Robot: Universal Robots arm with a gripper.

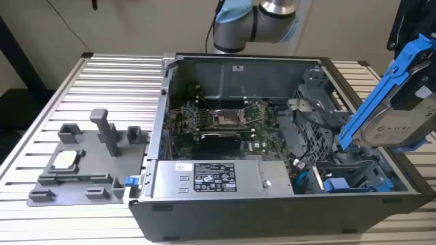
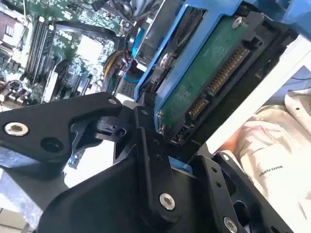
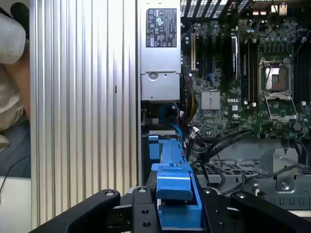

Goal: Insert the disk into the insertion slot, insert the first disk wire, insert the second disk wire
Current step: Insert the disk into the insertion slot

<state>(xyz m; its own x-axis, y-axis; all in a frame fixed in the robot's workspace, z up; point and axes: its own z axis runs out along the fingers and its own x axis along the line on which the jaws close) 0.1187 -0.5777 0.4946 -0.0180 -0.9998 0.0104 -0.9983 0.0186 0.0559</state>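
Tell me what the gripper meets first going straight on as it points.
The gripper, holding the disk, would probably meet the drive bay in the open case first; depth unclear.

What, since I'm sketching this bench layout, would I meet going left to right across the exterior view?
grey plastic tray → power supply box in the open computer case → disk, raised in its blue frame above the case's right side.

White printed labels on power supply (image 1: 221, 179) and disk (image 1: 401, 122), unreadable.
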